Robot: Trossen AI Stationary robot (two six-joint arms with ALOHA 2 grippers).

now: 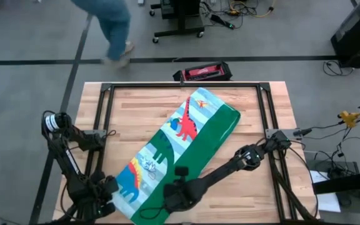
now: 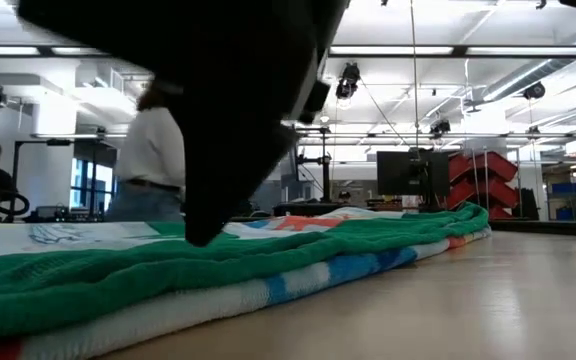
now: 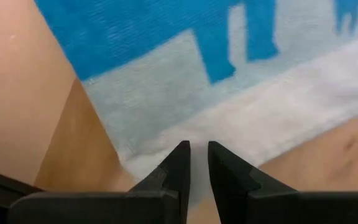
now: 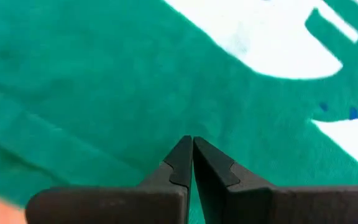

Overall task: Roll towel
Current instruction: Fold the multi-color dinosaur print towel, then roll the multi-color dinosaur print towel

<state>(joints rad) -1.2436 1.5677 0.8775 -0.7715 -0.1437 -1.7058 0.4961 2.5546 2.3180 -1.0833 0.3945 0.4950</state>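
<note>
A: Where does the towel (image 1: 183, 147) lie?

B: Folded into a long strip on the wooden table (image 1: 242, 187), running from about 7 o'clock near the front edge up to 1 o'clock by the far rail. One long side is plain green; the other shows the pale panel with a red dinosaur and a blue one.

A: And the right gripper (image 4: 191, 155)?

B: Down at the towel's 6 o'clock end, over the green band. Its fingers are pressed together, tips meeting on the green cloth; whether a fold sits pinched between them, I cannot tell.

A: The left gripper (image 3: 197, 163)?

B: At the 7 o'clock corner, at the pale hem just below the blue print. A narrow slit remains between its fingers, and pale cloth shows in that slit, though an actual grip cannot be confirmed.

A: Anything else?

B: A person (image 1: 108, 25) is on the floor beyond the table, around 11 o'clock.
</note>
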